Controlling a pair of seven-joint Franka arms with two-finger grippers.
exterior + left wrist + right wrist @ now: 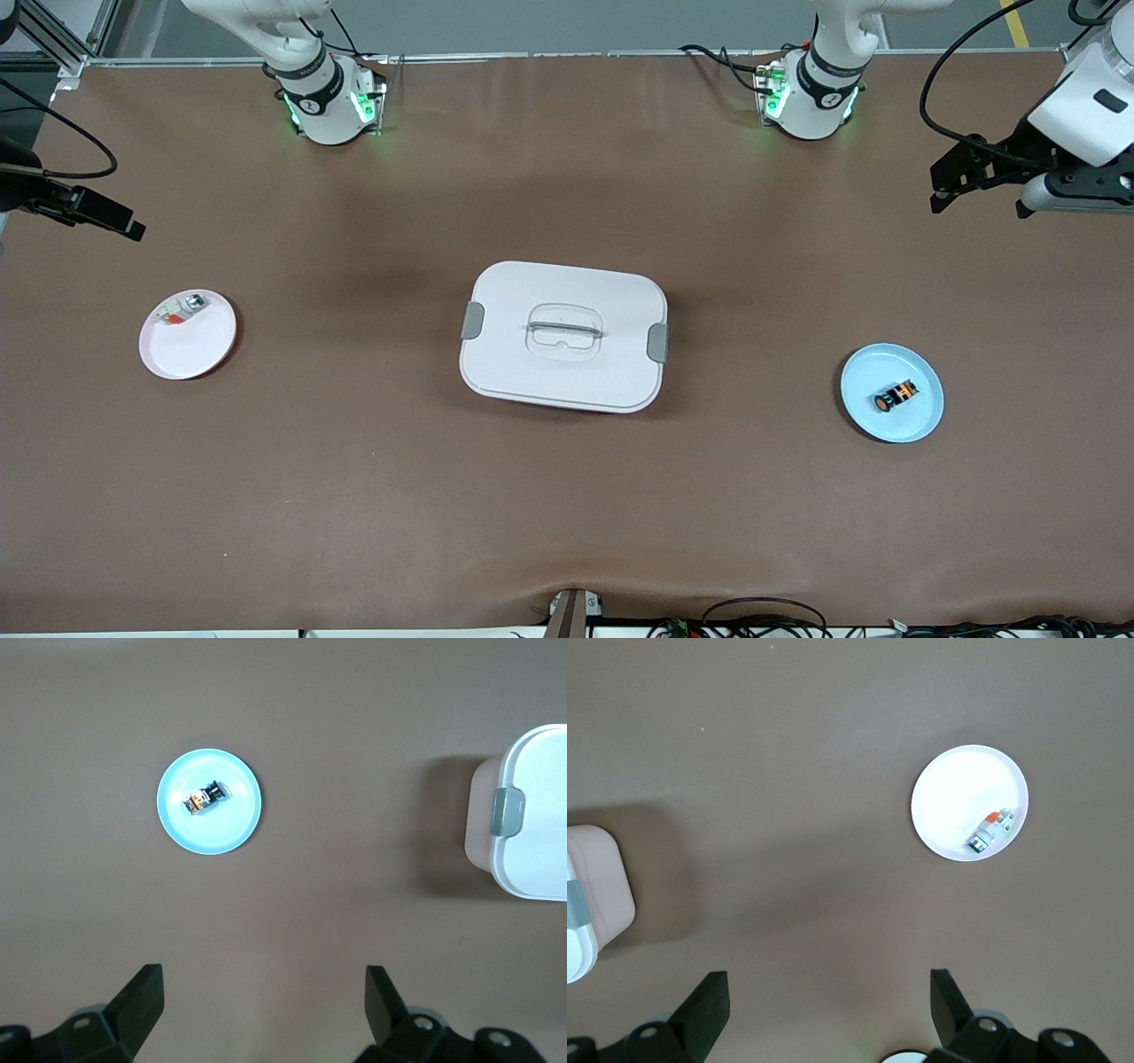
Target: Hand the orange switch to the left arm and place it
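Lying sideways on its white plate, the orange switch [896, 396] looks light, rigid, roll-prone — pinch its pale body; both tools — left tool [264, 1010], right tool [829, 1010] — hang spread apart.

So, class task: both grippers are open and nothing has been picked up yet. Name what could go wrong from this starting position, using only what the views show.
1. The orange switch is tiny and lies on its side on the white plate; the open right gripper could misgrasp it or nudge the plate.
2. The box sits mid-table between the blue plate and the white plate; a low crossing could strike it.
3. The left gripper could mistake the black-and-orange part for the switch.
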